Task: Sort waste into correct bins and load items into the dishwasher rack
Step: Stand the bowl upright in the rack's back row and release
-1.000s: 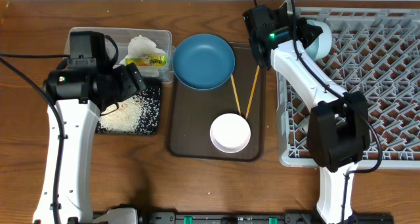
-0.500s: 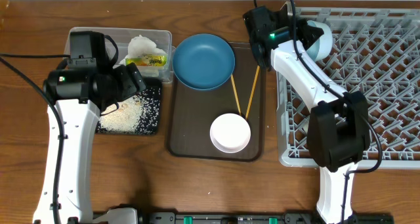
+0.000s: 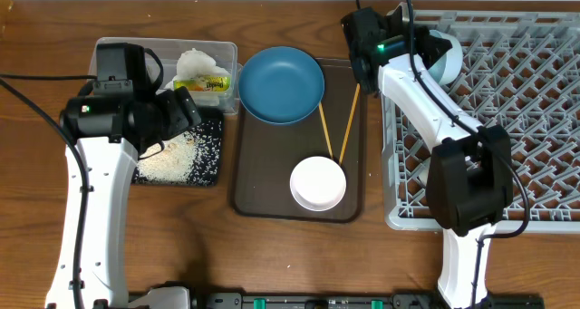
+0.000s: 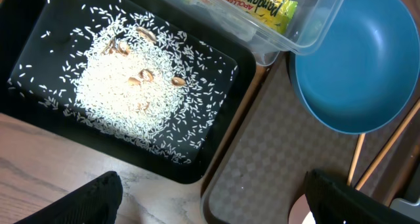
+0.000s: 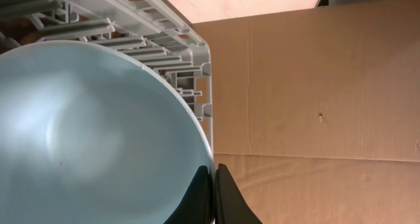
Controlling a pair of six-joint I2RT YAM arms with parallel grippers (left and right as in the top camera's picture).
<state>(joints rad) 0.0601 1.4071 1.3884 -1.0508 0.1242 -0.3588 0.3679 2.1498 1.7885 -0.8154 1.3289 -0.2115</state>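
My right gripper (image 5: 214, 191) is shut on the rim of the light-blue bowl (image 5: 85, 132), one finger on each side of the wall. It holds the bowl (image 3: 446, 57) tilted over the far-left corner of the dishwasher rack (image 3: 517, 119). My left gripper (image 4: 216, 204) hangs open and holds nothing, above the black tray (image 4: 230, 122). Rice scraps (image 4: 131, 86) lie in the black tray. The napkin (image 3: 195, 62) and snack wrapper (image 3: 201, 83) sit in the clear tub (image 3: 163, 48). The dark-blue plate (image 3: 281, 84), two chopsticks (image 3: 349, 128) and white bowl (image 3: 317, 183) rest on the brown tray.
The brown serving tray (image 3: 272, 187) lies between the bins and the rack. The black tray (image 3: 211, 159) touches the tub's front side. Upright pegs (image 5: 164, 46) of the rack stand right behind the held bowl. Bare wooden table (image 3: 272, 264) runs along the front.
My right gripper has shifted slightly to the right with the light-blue bowl, further over the rack. The left arm has not moved.
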